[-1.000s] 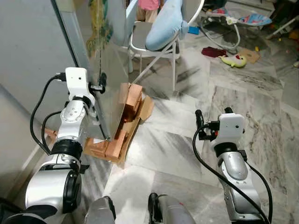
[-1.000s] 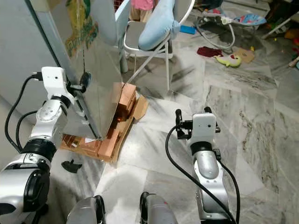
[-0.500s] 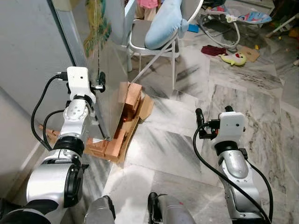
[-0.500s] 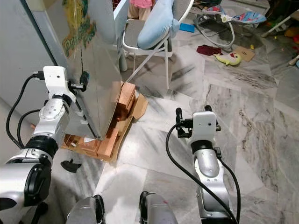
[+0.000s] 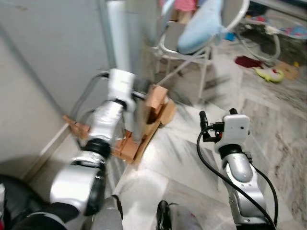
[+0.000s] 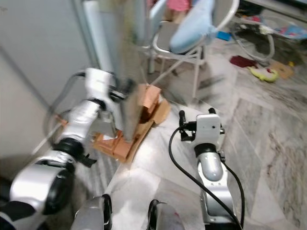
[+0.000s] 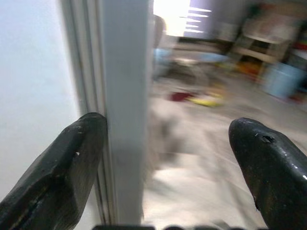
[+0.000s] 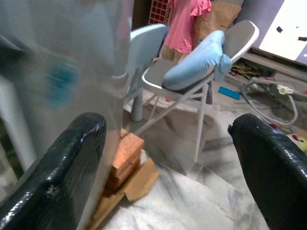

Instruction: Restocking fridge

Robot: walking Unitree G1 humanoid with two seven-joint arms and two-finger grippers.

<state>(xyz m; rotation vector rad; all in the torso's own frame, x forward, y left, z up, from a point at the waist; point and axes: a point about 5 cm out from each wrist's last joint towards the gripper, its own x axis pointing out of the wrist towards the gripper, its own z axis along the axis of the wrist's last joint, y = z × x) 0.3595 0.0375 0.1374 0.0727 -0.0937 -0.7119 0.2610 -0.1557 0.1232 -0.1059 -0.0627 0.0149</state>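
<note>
The robot stands by the fridge door point(image 6: 127, 67), which is shiny and swung out toward the room. The left gripper point(image 7: 165, 167) is open wide, with one black finger point(image 7: 57, 167) right against the door's edge and the other out in the air. The right gripper point(image 8: 168, 163) is open too and holds nothing; it hangs over the marble floor point(image 5: 268, 120), well apart from the door.

The pictures are blurry, so the head may be turning. The fingers could slip off the smooth door edge. Under the door sits a pile of brown cardboard point(image 5: 153, 108), and the door could bump it. A chair point(image 6: 192, 33) with a blue cushion point(image 8: 196, 64) stands near, and the door might hit it.
</note>
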